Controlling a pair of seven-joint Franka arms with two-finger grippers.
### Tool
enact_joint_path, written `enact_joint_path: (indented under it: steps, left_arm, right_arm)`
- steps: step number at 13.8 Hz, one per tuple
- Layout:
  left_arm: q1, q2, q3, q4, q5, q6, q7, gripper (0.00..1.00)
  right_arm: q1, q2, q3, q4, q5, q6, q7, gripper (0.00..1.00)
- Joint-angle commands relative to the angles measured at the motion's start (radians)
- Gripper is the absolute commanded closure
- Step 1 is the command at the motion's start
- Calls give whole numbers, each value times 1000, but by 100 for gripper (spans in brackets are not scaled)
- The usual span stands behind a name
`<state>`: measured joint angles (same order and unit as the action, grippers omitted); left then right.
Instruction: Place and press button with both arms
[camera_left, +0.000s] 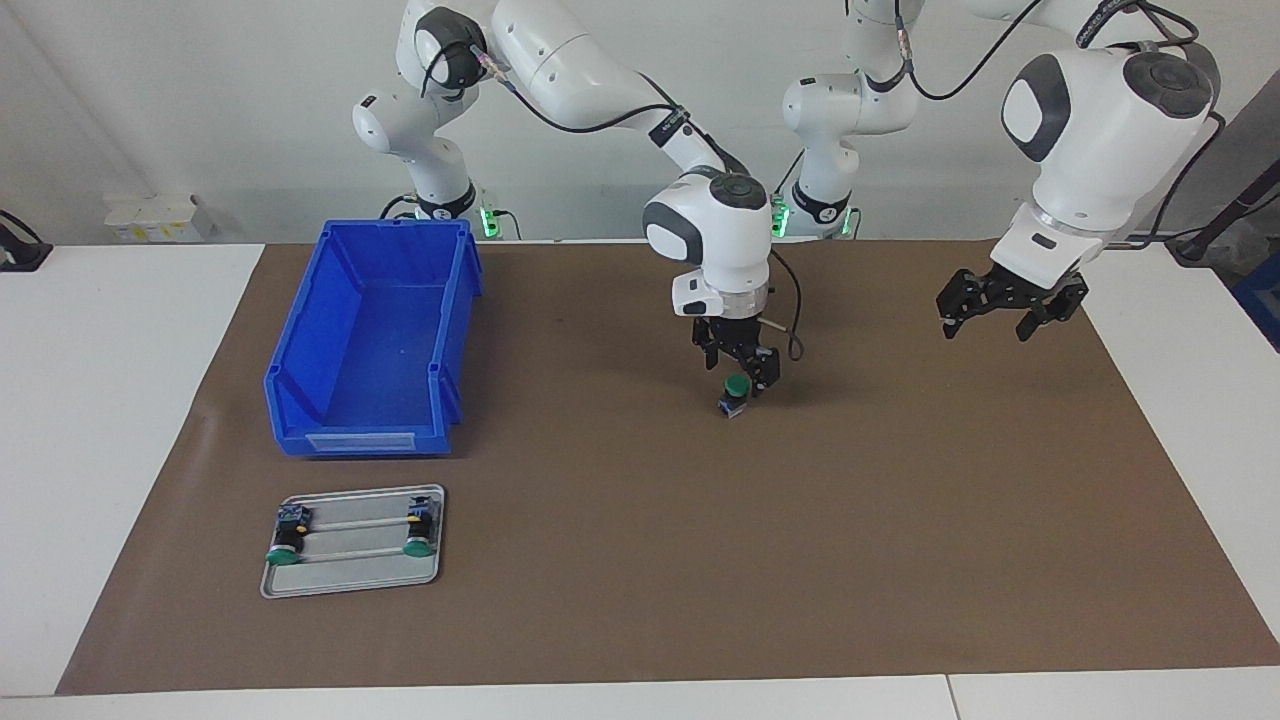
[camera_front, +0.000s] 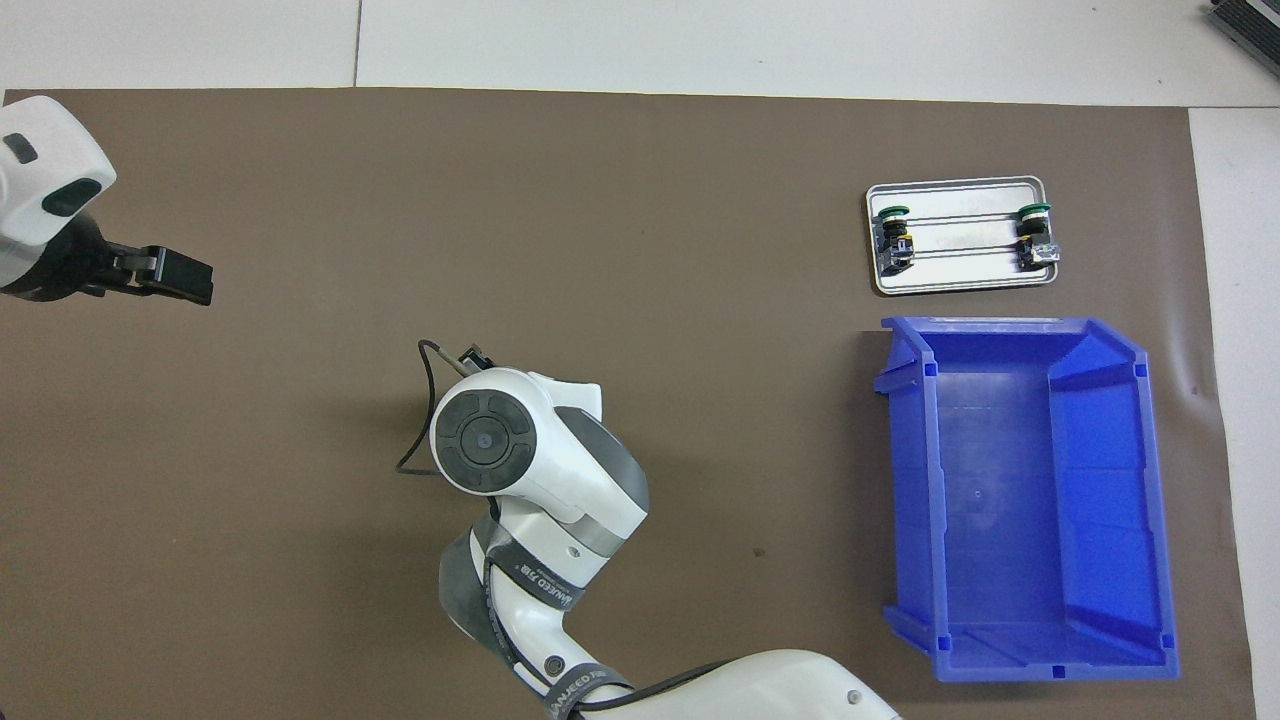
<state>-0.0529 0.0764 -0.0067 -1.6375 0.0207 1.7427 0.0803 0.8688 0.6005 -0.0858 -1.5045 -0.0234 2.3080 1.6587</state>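
Note:
One button (camera_left: 735, 393) stands upright on the brown mat near the middle of the table, green cap up. My right gripper (camera_left: 741, 378) reaches down over it, open, with a finger on each side of the cap. In the overhead view the right arm's wrist (camera_front: 482, 440) hides this button and the gripper. My left gripper (camera_left: 1008, 318) hangs open and empty in the air over the mat toward the left arm's end of the table; it also shows in the overhead view (camera_front: 160, 272). The left arm waits.
A metal tray (camera_left: 350, 582) (camera_front: 960, 282) holds two more buttons (camera_left: 288, 545) (camera_left: 419, 535) lying on their sides, toward the right arm's end. A blue bin (camera_left: 365, 441) (camera_front: 1010, 330), with nothing in it, stands beside the tray, nearer to the robots.

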Motion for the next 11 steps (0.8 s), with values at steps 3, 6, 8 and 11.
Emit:
enact_joint_path:
  steps: [3, 6, 8, 11]
  left_arm:
    - [-2, -41, 8, -54, 19, 17, 4, 0]
    - [1, -53, 11, -71, 19, 17, -1, 0]
    - [1, -55, 16, -70, 19, 17, -1, 0]
    - [2, -58, 20, -70, 19, 17, -1, 0]
  right_arm:
    - [-10, 15, 1, 14, -1, 41, 23, 15]
    - [-4, 13, 1, 4, 3, 41, 23, 56]
    - [-2, 12, 1, -2, 2, 34, 13, 100]
    - [-34, 1, 1, 12, -4, -13, -63, 100]
